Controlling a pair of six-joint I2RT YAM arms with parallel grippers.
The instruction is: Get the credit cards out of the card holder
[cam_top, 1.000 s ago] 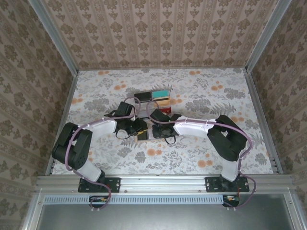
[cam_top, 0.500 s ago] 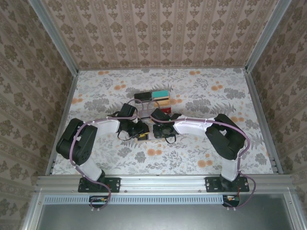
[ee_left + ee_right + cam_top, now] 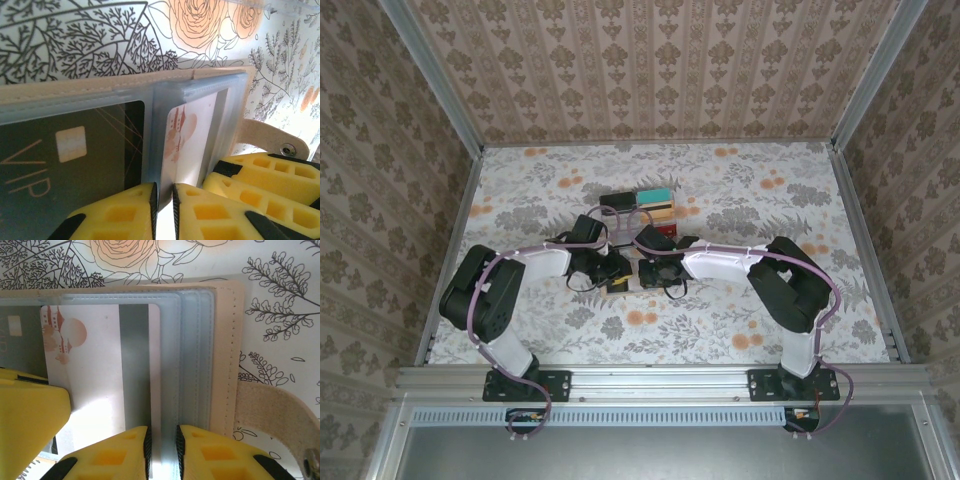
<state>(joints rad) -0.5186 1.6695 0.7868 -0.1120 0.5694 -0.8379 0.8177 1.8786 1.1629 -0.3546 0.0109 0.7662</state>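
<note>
The tan card holder (image 3: 125, 82) lies open on the flowered table, its grey-blue pockets up. A black VIP card (image 3: 70, 150) sits in one pocket and a white card (image 3: 192, 135) with an orange picture in the pocket beside it. My left gripper (image 3: 162, 189) is shut on the near edge of the white card and its pocket. Just to the right, my right gripper (image 3: 162, 431) is shut on the holder's grey-blue pocket edge (image 3: 192, 360). From above, both grippers (image 3: 612, 270) (image 3: 652, 268) meet over the holder (image 3: 620, 287).
A clear compartment tray (image 3: 636, 206) stands just behind the holder with a teal card (image 3: 656, 194), an orange one and a red one (image 3: 665, 230) in it. The holder's snap strap (image 3: 272, 415) sticks out to the right. Papered walls enclose the table.
My left gripper has stayed at the holder and its jaws have narrowed. The right gripper has stayed on the holder.
</note>
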